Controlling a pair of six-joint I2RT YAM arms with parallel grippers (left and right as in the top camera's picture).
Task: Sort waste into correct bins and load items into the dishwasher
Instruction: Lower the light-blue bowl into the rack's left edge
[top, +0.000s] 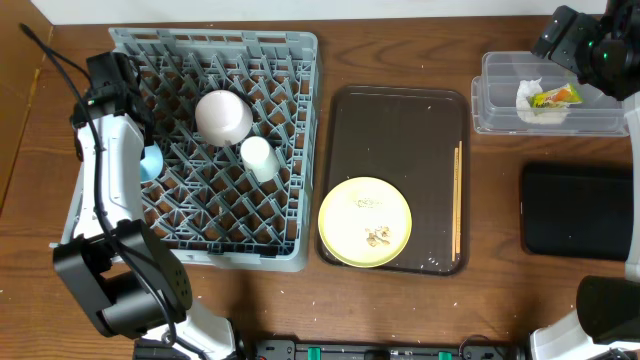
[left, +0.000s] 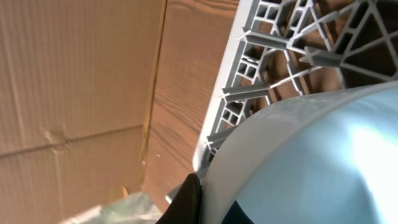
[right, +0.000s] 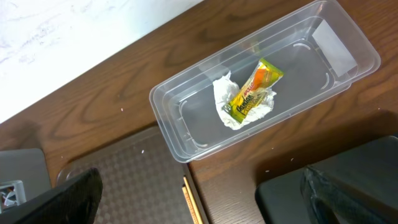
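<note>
Your left pincer (left: 196, 196) is clamped narrow on the rim of the light blue round bowl (top: 150, 162); one black finger (left: 185, 204) presses the rim's outside. The bowl sits at the 9 o'clock edge of the large square grey plastic dish rack (top: 300, 60). Inside the rack, a pale pink bowl (top: 223, 115) lies upturned toward 12 o'clock, and a small white cup (top: 260, 158) is just beside it at 4 o'clock.

Your right pincer (right: 199, 180) hangs wide and holds nothing, above the clear rectangular plastic tub (right: 168, 118) at the counter's 2 o'clock corner. In the tub, a yellow-green-orange wrapper (right: 255, 90) rests on a crumpled white tissue (right: 227, 106). A flat black rectangular tray (top: 575, 210) lies at the tub's 6 o'clock.

Mid-counter, the dark brown serving tray (top: 400, 130) carries a round yellow plate (top: 345, 225) with pale crumbs (top: 378, 236), and thin wooden chopsticks (top: 458, 200) along its 3 o'clock side.
</note>
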